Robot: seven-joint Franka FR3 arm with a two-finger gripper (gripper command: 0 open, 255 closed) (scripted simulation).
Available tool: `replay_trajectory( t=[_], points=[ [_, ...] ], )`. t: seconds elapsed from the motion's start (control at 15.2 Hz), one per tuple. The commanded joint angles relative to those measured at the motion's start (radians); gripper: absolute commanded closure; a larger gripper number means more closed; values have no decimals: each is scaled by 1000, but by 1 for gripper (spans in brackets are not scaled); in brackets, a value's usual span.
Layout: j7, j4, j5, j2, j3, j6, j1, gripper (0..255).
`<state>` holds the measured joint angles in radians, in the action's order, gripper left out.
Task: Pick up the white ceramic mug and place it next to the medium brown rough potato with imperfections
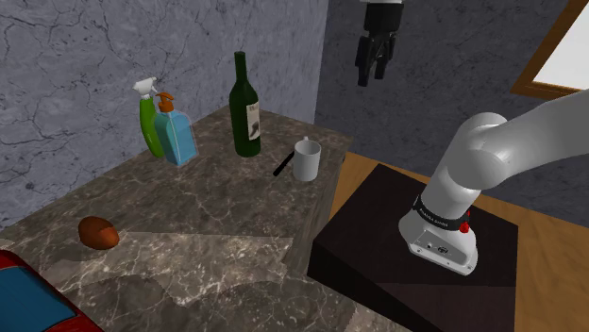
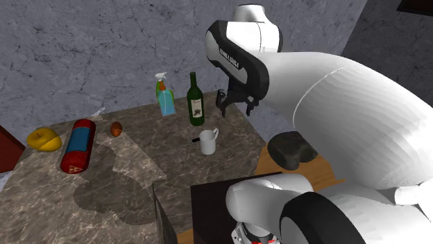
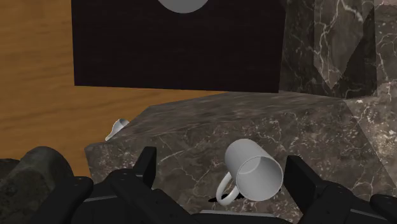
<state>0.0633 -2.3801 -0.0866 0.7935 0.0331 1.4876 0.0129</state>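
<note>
Rear of area: wall (image 1: 66, 66) in blue-grey, dark crack-like veining throughout. Adjoins a darker, shaded wall section (image 1: 425, 94) along a vertical edge. Against both: countertop (image 1: 217, 203) in dark brown marble, pale veins, square-edged, with lighter sheen in patches. Beside the counter: wooden floor (image 1: 552, 269), warm orange-brown, grain visible. At the shoulder view's upper right: window frame (image 1: 546, 87) in brown wood, pane (image 1: 571, 47) plain bright white. Lighting soft and even; faint shadows on the counter top. Same veined wall and marble top confirmed in the second exterior view.
</note>
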Motion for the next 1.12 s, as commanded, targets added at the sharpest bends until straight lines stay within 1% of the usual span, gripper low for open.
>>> replay_trajectory(
  t=[0.0, 0.26, 0.53, 0.79, 1.06],
  points=[
    [0, 0, 0, 0, 0, 0, 0, 0],
    [41, -88, -30, -26, 65, 149, 23, 0],
    [83, -154, -56, -81, 133, 305, 45, 0],
    [129, -196, -71, -168, 204, 467, 62, 0],
    [183, -212, -68, -284, 278, 630, 68, 0]
  ],
)
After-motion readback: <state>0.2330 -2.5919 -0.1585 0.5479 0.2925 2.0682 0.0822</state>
